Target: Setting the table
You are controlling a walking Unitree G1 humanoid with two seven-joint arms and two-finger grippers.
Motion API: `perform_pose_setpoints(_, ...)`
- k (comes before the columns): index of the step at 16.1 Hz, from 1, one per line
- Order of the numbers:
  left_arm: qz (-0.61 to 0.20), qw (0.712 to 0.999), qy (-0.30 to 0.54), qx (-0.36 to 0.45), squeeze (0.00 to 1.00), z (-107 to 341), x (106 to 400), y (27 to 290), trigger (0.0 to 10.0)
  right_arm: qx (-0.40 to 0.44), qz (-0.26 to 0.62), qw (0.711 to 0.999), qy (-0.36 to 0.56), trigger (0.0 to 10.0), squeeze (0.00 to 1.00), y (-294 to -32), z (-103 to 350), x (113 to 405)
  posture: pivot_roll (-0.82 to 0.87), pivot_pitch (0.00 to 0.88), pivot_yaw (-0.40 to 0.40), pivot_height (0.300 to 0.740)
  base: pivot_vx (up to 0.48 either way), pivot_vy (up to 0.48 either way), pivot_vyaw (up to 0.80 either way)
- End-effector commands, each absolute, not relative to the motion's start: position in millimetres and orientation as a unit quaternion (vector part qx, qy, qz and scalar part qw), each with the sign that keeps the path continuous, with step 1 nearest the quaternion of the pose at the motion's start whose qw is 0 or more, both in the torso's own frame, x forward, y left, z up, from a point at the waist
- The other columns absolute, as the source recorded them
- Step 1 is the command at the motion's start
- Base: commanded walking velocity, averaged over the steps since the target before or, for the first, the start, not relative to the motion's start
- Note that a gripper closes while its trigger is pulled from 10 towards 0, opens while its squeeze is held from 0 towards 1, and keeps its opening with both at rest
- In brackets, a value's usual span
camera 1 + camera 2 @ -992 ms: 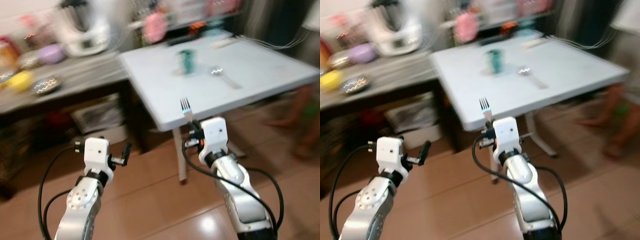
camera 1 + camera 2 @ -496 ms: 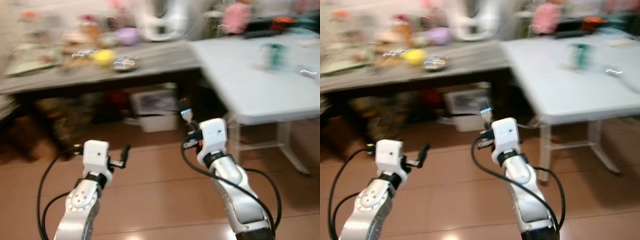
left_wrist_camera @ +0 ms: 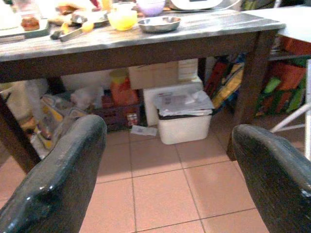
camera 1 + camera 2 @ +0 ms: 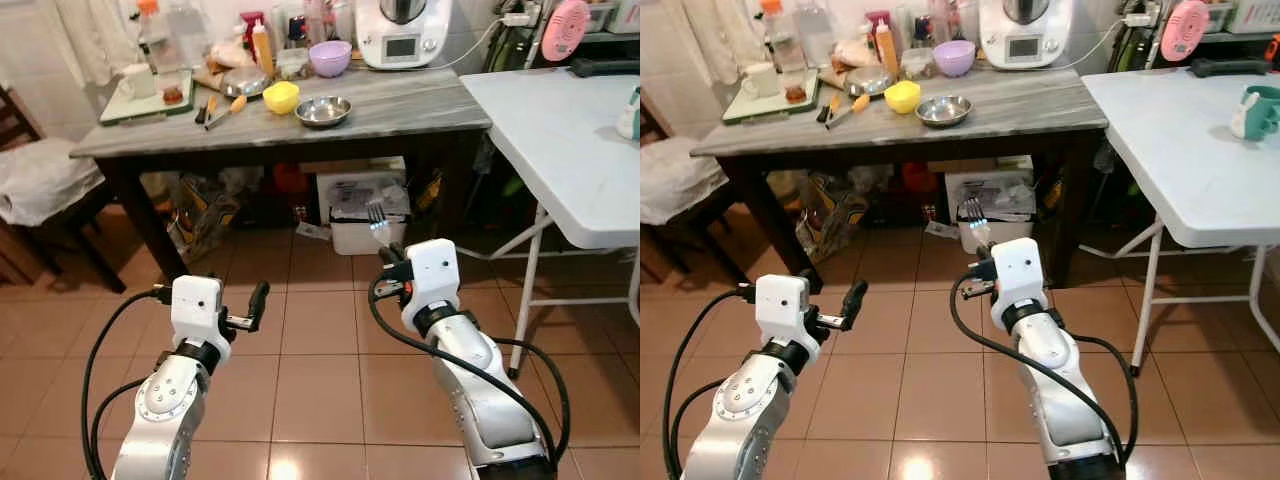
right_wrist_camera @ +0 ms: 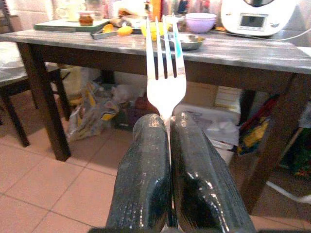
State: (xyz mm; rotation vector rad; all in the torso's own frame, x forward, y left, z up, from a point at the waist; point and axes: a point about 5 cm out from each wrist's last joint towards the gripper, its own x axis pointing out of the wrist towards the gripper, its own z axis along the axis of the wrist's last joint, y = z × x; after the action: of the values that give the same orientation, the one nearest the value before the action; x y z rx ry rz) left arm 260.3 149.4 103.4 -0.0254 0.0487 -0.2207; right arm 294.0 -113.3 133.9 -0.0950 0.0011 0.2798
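My right gripper [image 4: 386, 252] is shut on a silver fork [image 4: 377, 219], whose tines point up in front of me over the tiled floor. The fork [image 5: 165, 68] stands between the black fingers [image 5: 146, 184] in the right wrist view. My left gripper [image 4: 260, 298] is open and holds nothing; its two fingers [image 3: 58, 170] stand wide apart. The white folding table [image 4: 570, 140] is at my right, with a teal mug [image 4: 1256, 111] on it. A dark wooden table [image 4: 300, 115] ahead carries a steel bowl [image 4: 323, 109], a yellow bowl [image 4: 281, 97] and a purple bowl [image 4: 330, 57].
A white kitchen machine [image 4: 400, 30] stands at the back of the dark table. A tray [image 4: 150, 95] and bottles sit at its left end. Under it are a white bin [image 4: 362, 215] and bags. A chair [image 4: 40, 190] stands at the left.
The whole view has swung left: the white table slid from the centre to the right edge and the dark table came to the middle. Both grippers kept their pose, fork still held.
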Motion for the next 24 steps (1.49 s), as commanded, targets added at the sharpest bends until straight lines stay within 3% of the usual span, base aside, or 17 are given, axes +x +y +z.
perform_pose_setpoints(1, -0.118, 0.993, 0.017, -0.011, 0.00, 107.3, 261.0, 148.4, 10.0, -0.049, 0.140, 0.989, -0.012, 10.0, 0.00, -113.3, 139.6, 295.9, -0.22, 0.024, 0.103, 0.740, 0.356, 0.000, 0.00)
perform_pose_setpoints(24, -0.154, 0.988, 0.020, -0.023, 0.00, 102.9, 259.3, 135.5, 10.0, -0.054, 0.142, 0.988, -0.016, 10.0, 0.00, -114.7, 138.8, 298.9, -0.23, 0.008, 0.098, 0.740, 0.418, 0.000, 0.00)
